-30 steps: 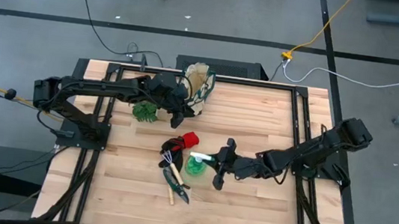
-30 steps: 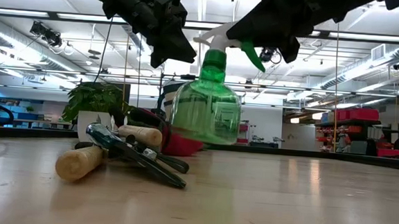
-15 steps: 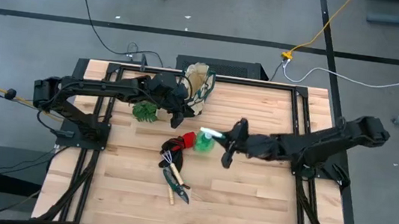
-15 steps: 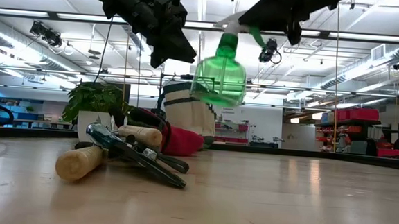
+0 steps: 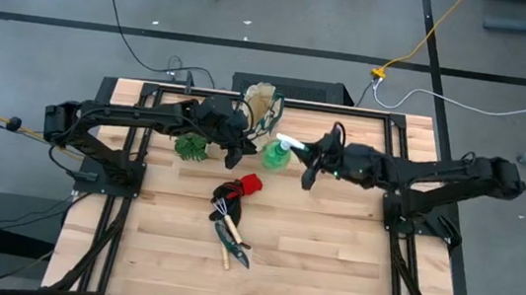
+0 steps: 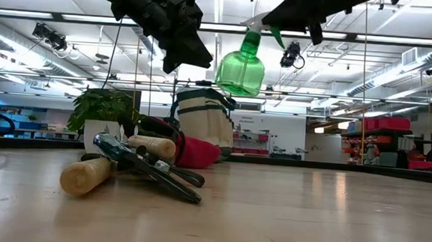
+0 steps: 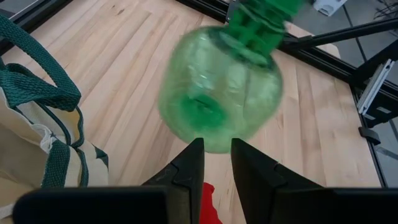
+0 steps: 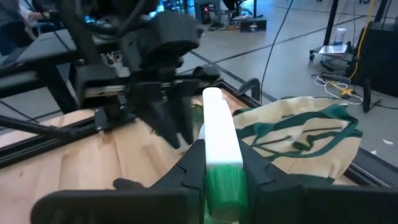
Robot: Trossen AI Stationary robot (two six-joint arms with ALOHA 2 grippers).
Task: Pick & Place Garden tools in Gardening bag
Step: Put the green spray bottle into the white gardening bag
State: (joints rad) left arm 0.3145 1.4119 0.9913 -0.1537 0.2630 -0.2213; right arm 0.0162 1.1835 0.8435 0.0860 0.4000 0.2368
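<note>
- Green and see-through, a spray bottle (image 5: pixel 275 155) hangs in the air, held up by the right gripper (image 5: pixel 294 151), which is closed on its white top (the sprayer part).
- In the right wrist view, the two dark fingers (image 8: pixel 189 163) squeeze the white sprayer head (image 8: pixel 219 140) from both sides.
- The bottle is off the bench (image 5: pixel 329 264) and hangs just beside the gardening bag (image 5: pixel 260 112), not in it.
- In the low view the bottle (image 6: pixel 241 65) is up high, a little to the side of the bag's top (image 6: pixel 203 120).
- The bag is beige with dark green trim and handles, and it stands near the far edge of the bench.
- The left gripper (image 5: pixel 239 147) is up in the air right next to the bag, close to the bottle.
- Its fingers (image 7: pixel 188 168) are a little way apart, and nothing is between them (the bottle is only near them).
- A small leafy plant (image 5: pixel 191 146) sits near the left arm.
- The red-and-black glove (image 5: pixel 241 186) lies in the middle of the bench.
- Next to the glove are the wooden-handled rake (image 5: pixel 225 243) and the pruning shears (image 5: pixel 236 247), lying in a little pile.
</note>
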